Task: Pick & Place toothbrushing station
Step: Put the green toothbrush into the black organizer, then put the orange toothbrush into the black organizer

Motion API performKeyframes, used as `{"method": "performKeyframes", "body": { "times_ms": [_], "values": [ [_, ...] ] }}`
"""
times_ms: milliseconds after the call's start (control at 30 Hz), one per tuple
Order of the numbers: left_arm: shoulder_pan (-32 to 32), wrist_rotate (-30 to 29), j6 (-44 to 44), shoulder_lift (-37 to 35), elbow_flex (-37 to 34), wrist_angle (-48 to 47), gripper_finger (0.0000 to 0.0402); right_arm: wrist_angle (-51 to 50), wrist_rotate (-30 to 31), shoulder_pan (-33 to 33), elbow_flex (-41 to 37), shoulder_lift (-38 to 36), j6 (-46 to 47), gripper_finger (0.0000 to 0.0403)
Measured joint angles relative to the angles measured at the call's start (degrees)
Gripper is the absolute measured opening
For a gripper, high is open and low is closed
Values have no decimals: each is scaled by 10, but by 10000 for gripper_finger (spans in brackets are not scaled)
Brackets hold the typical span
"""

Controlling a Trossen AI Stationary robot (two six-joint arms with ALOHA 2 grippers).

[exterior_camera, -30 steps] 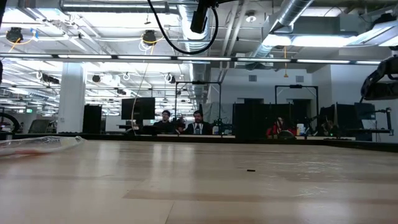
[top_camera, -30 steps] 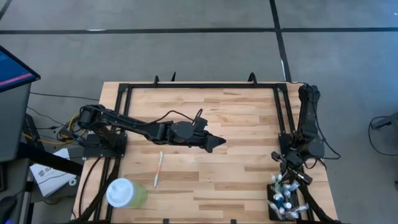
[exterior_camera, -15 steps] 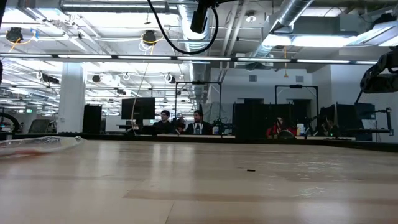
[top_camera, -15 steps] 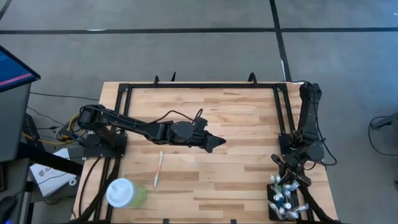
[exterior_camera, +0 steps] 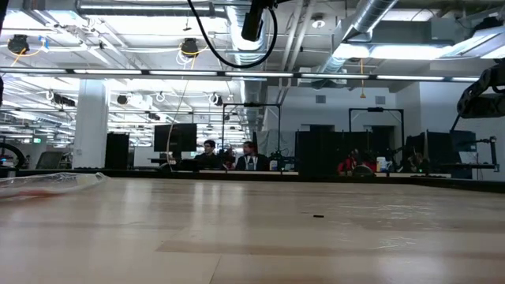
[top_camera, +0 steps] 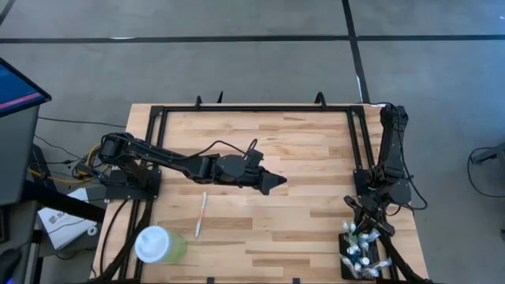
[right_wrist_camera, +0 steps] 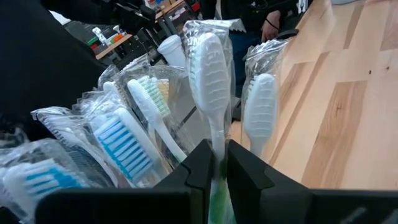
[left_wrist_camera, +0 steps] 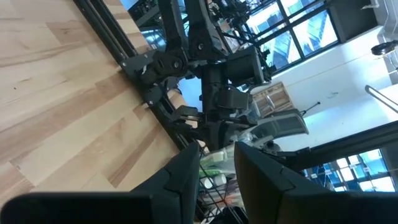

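Observation:
The toothbrushing station (top_camera: 359, 256), a small black holder, stands at the table's near right corner, packed with several wrapped toothbrushes (right_wrist_camera: 124, 143). My right gripper (top_camera: 364, 227) hovers just over its far side, shut on one white-and-green wrapped toothbrush (right_wrist_camera: 208, 68). My left gripper (top_camera: 272, 181) hangs above the table's middle, its fingers (left_wrist_camera: 186, 174) a little apart with nothing between them. A single toothbrush (top_camera: 201, 214) lies flat on the wood to the left of centre. My right gripper pinches the handle (right_wrist_camera: 216, 140) of the white-and-green wrapped toothbrush between its two fingers (right_wrist_camera: 199, 165), below the head. The fingers come from the table's far side, nearly level, and lie across the handle. The brush stands among the others in the station.
A pale green cup with a white lid (top_camera: 158, 244) stands at the near left corner. A black metal frame (top_camera: 252, 109) runs around the table's edges. The wood between the two arms is bare.
My right gripper has rolled a little about its own line over the station while keeping its place. The left arm has kept still.

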Motion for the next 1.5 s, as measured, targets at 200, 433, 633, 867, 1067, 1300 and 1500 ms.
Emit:
{"method": "performKeyframes", "body": {
  "times_ms": [200, 433, 633, 867, 1067, 1300, 1500],
  "values": [
    [0, -2, 1, 0, 0, 0, 97, 1, 0, 0, 0, 0, -3, 33],
    [0, -2, -1, 0, 0, 0, 97, 0, 0, -9, 0, 0, -13, 32],
    [0, -2, -2, 0, 0, 0, 97, -1, 0, -24, 0, 0, 0, 55],
    [0, -2, -3, 0, 0, 0, 97, 1, 1, -24, 0, 0, 12, 93],
    [0, -1, -3, 0, 0, 0, 97, 11, 1, -24, -2, 0, 30, 138],
    [0, 0, -3, 0, 0, 0, 97, 99, 4, -23, -2, 0, -17, 184],
    [0, 0, -3, 0, 0, 0, 97, 179, 4, -23, -2, -1, -98, 194]
  ]
}}
